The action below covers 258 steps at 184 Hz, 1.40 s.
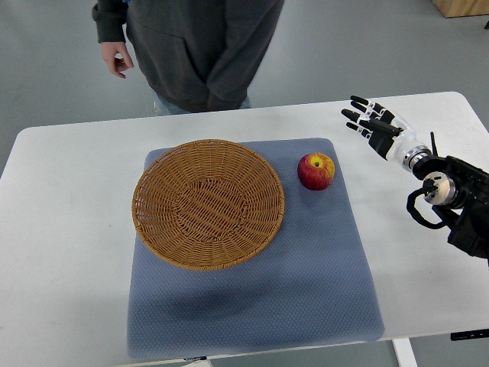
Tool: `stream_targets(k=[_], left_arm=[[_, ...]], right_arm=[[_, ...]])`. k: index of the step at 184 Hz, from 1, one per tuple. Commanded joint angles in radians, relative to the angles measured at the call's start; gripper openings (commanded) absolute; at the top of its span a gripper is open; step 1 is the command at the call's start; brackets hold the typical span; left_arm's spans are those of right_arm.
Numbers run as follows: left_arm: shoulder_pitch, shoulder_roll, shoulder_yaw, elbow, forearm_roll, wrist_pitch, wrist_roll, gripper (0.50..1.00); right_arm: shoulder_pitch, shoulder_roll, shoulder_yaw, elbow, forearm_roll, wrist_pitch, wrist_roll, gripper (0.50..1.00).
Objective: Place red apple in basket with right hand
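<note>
Red-yellow apple (315, 170) upright, stem up, just right of empty wicker basket (208, 204).

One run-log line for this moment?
right hand open, away from apple | apple on mat beside basket | basket empty

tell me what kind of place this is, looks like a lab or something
Probably a robot test lab or demo room, not a home. A plain white table stands on a bare grey floor, a staged blue mat holds just a wicker basket and a red apple, and a person stands watching.

Bright, even overhead light, sharp focus, a soft shadow under the basket (208, 203).
</note>
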Motion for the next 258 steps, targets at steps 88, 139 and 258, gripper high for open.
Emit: stream_targets(k=[88,139,258], left_arm=[[0.000,0.000,0.000,0.000,0.000,0.001,0.000,1.000],[0.000,0.000,0.000,0.002,0.000,0.000,0.000,1.000],[0.000,0.000,0.002,0.003,0.000,0.000,0.000,1.000]], right_arm=[[-0.001,-0.004,-0.015,0.002,-0.017,0.021,0.020,0.915],[0.000,-0.017,-0.037,0.005,-0.187,0.043,0.047,0.911],[0.052,-0.060,-0.042,0.023,-0.686,0.195,0.167,0.909]])
